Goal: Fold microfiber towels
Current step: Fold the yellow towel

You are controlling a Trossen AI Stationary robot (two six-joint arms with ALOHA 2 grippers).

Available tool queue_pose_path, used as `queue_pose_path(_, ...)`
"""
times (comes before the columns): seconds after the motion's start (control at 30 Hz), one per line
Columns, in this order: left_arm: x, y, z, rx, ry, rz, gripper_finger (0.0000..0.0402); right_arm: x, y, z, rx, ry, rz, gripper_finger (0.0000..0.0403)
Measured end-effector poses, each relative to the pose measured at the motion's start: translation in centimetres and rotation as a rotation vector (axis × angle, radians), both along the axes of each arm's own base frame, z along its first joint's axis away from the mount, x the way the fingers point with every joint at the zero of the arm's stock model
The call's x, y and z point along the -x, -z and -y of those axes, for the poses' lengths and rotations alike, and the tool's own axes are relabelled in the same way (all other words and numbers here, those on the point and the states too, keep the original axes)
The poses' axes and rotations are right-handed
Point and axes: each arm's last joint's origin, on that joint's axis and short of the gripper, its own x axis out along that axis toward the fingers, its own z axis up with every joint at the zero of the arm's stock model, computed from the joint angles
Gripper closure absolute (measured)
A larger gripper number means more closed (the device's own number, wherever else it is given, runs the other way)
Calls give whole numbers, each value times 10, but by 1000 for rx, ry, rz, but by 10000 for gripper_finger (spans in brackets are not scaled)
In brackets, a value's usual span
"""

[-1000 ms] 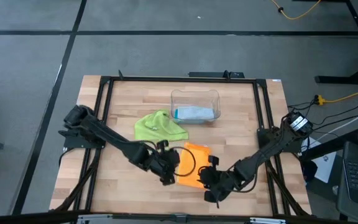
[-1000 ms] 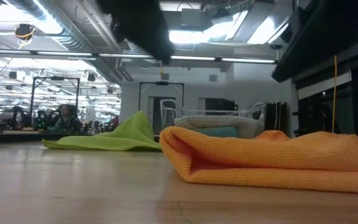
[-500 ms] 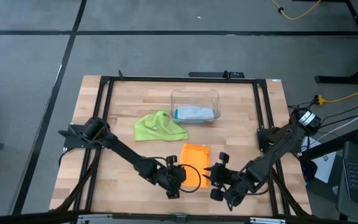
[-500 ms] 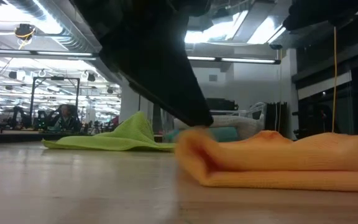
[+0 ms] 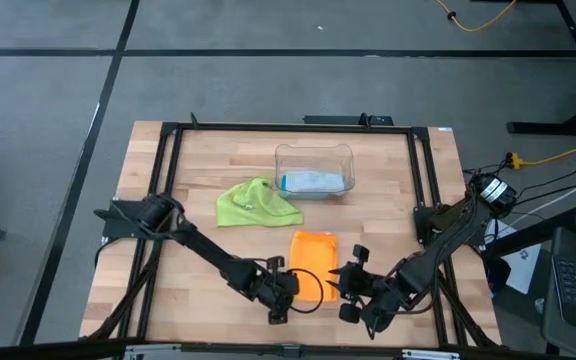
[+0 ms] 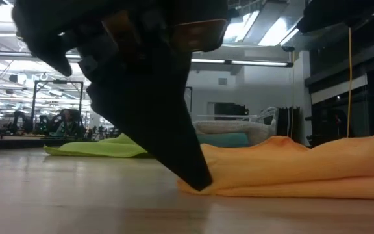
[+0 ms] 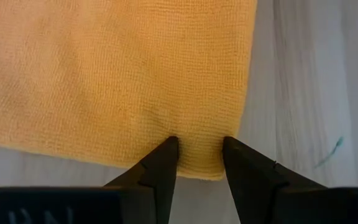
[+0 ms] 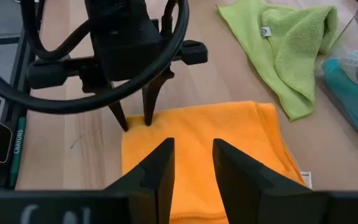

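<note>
- We saw the orange towel (image 5: 313, 255) lying folded on the table (image 5: 198, 150), near its front edge and between the two arms.
- The left gripper (image 7: 196, 157) was down at the towel's front corner, its jaws part open, with a narrow bit of the orange edge between the two fingertips (image 7: 166, 149).
- The right gripper (image 8: 190, 152) sat over the other side of the same towel, jaws parted a little, with orange cloth showing in the gap; they were not gripping it.
- The lime green towel (image 5: 256, 203) lay crumpled farther back, its corner close to the orange one.
- The clear plastic bin (image 5: 313, 152) stood behind, holding the teal blue towel (image 5: 290, 183) and a pale one.
</note>
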Motion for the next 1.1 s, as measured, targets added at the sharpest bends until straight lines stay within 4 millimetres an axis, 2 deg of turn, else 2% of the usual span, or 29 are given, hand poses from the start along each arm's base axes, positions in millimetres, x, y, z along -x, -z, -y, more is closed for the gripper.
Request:
queue_pose_path(0.2,4,-12,-3,-8,38,-7,272,0,0,0,-3,-2,-2,290)
queue_pose_path(0.43,14,-52,-8,1,55,29,272,1,1,0,1,-9,-18,290)
queue_pose_path(1.1,16,-57,-7,-29,100,42,272,-1,4,-1,-127,-108,-136,280)
